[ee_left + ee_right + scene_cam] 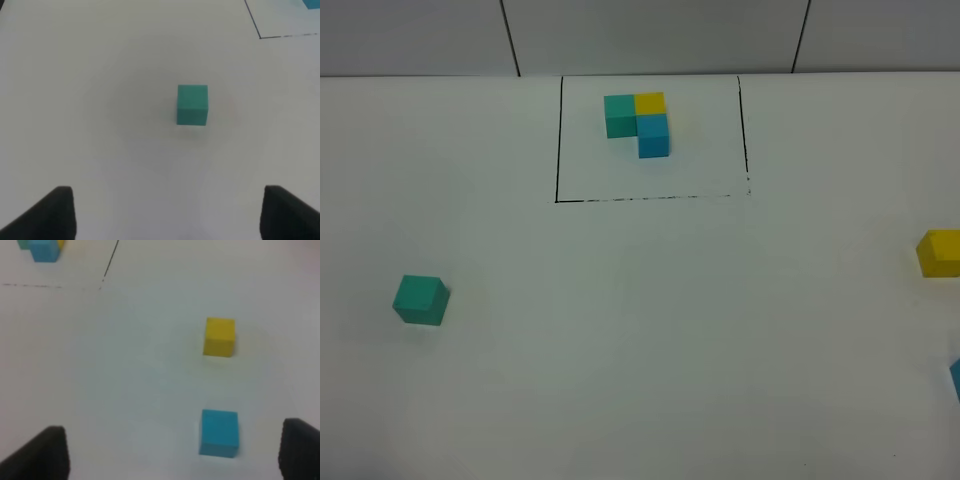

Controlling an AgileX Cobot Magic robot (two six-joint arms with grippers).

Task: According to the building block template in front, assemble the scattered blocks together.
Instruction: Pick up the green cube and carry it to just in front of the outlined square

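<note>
Fingers (47,217) apart above white tabletop (640,350)

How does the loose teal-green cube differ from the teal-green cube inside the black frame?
The loose teal-green cube stands alone and touches no other block, while the framed teal-green cube is joined to a yellow cube. The loose teal-green cube lies outside the black frame, far to its left, while the framed teal-green cube sits inside it. Both look alike in colour and shape.
</note>
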